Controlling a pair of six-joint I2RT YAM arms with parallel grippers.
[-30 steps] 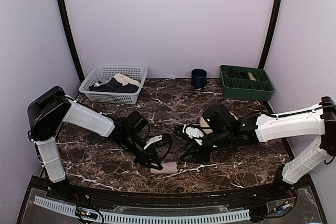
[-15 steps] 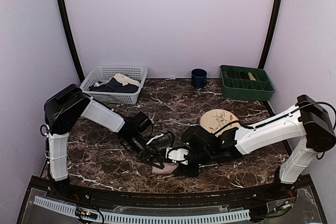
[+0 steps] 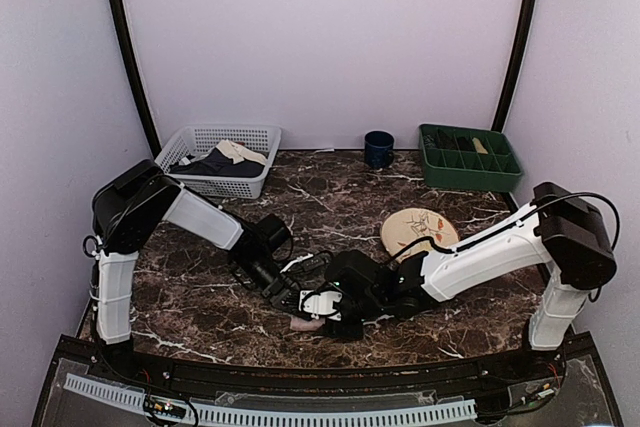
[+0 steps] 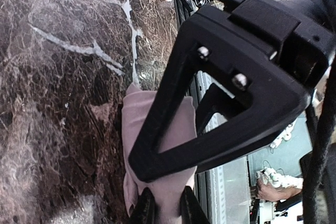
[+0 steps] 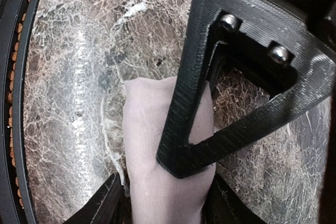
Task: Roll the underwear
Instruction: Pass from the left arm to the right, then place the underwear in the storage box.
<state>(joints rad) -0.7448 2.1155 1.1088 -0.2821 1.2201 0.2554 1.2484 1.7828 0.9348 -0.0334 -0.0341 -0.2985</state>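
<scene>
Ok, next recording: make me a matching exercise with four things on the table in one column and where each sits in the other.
Things:
1. underwear
2. round plate
3. blue mug
4. white basket

Places:
A. back left corner
B. right of centre, in the middle depth
C. near the front edge, rolled into a small bundle
D. at the back wall, about the middle

Pairs: 1-C, 2-B, 3-D, 4-A
</scene>
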